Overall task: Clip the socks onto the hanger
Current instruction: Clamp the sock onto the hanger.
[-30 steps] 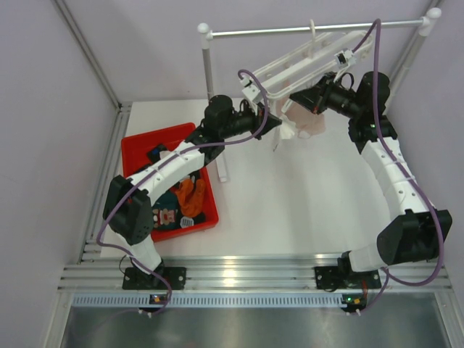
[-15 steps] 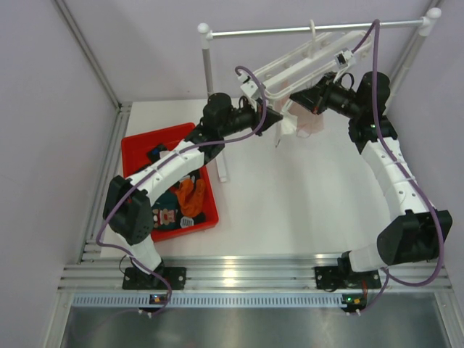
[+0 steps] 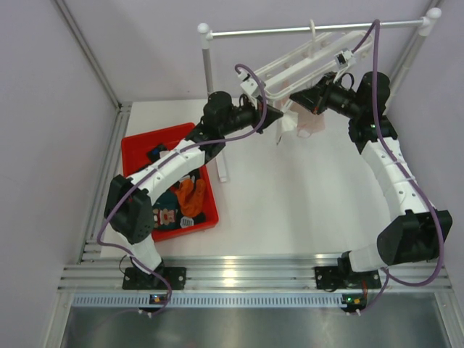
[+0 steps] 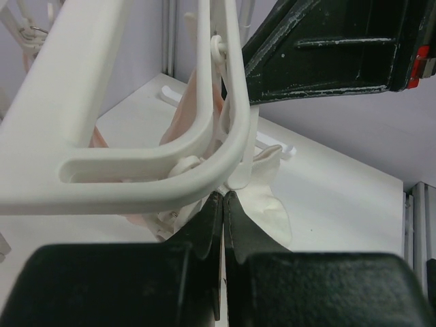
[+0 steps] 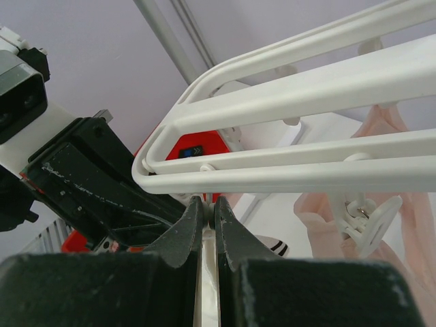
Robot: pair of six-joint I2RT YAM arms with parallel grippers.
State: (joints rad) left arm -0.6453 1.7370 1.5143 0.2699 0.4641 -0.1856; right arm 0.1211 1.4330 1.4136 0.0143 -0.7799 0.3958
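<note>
The white grid hanger (image 3: 304,61) hangs tilted from the rail, and a pale pink sock (image 3: 313,125) dangles from one of its clips. My left gripper (image 3: 278,120) is just under the hanger's near corner (image 4: 136,170). Its jaws (image 4: 223,196) are shut on the edge of a white sock (image 4: 269,204), which also shows from above (image 3: 288,126). My right gripper (image 3: 303,104) reaches in from the other side. In the right wrist view it (image 5: 204,201) is shut on a small white clip under the hanger's frame (image 5: 306,177). More socks, an orange one (image 3: 192,194) and a teal one (image 3: 168,216), lie in the red bin.
The red bin (image 3: 138,148) sits at the table's left. A metal rail (image 3: 312,29) on white posts (image 3: 210,80) carries the hanger, and its left post stands between the bin and the hanger. Frame bars run along both sides.
My left gripper has lifted the white sock a little up and toward the hanger's corner. The right gripper has stayed at its clip.
</note>
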